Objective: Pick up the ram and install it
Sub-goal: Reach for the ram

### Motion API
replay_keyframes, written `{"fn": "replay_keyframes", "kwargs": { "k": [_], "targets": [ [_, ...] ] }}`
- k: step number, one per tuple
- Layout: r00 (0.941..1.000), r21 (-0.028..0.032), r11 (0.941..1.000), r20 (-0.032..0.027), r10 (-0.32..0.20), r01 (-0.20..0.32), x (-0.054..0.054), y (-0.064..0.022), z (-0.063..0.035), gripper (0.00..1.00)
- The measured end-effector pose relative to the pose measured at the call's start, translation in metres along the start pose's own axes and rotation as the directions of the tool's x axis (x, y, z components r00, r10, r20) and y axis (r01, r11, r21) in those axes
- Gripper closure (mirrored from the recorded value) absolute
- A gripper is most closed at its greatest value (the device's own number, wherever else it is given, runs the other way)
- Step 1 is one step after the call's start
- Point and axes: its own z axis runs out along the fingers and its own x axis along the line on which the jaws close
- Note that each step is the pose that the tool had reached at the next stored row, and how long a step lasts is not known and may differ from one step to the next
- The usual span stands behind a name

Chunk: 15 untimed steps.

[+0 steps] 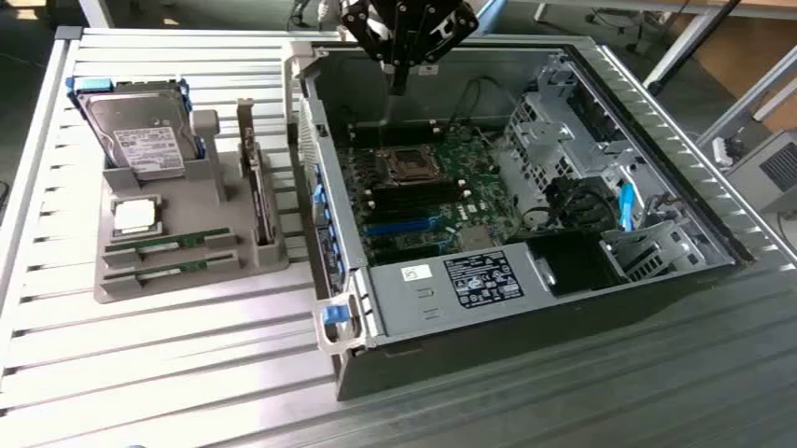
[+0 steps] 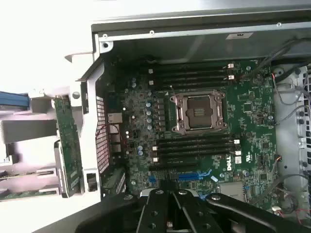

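Exterior view, starting at its left: a slatted metal counter [image 1: 149, 373] carries a gray holder [image 1: 256, 254]. A hard drive [image 1: 144, 131] stands propped at the holder's far end, and the square processor chip [image 1: 134, 217] sits in front of it. Nearest the camera the ram [image 1: 168, 245] rests in a groove, with its twin [image 1: 174, 272] in the next groove just beside it. Nothing touches either stick.

On the holder's right edge an expansion card [image 1: 259, 201] stands upright, between the sticks and the open computer case [image 1: 412, 299]. Inside the case lies the motherboard [image 1: 430, 201] with its bare processor socket [image 1: 409, 163]. The wrist view shows black memory slots [image 2: 192, 145] on either side of that socket, and they look vacant.

The end effector [image 1: 396, 89] hangs over the far side of the case, above the board and well apart from the ram. Its fingers are pressed together and grip nothing. Further right are a drive cage [image 1: 561, 121] and loose cables [image 1: 566, 201].

Several things look likely to go wrong. The sticks are thin and close together, so a grasp slightly off could catch both or slip. The upright card and the case wall stand between the holder and the slots, so a low carry could strike them. At the board, a tilted stick could jam in its slot or scrape the exposed socket.
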Motion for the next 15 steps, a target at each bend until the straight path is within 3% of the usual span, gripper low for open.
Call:
{"fn": "replay_keyframes", "kwargs": {
  "k": [2, 15],
  "targets": [
    [1.0000, 0.0000, 1.0000, 0.0000, 0.000, 0.000, 0.013, -0.0010, -0.0004, 0.91],
    [1.0000, 0.0000, 1.0000, 0.0000, 0.000, 0.000, 0.039, -0.0029, -0.0011, 0.91]
  ]
}}
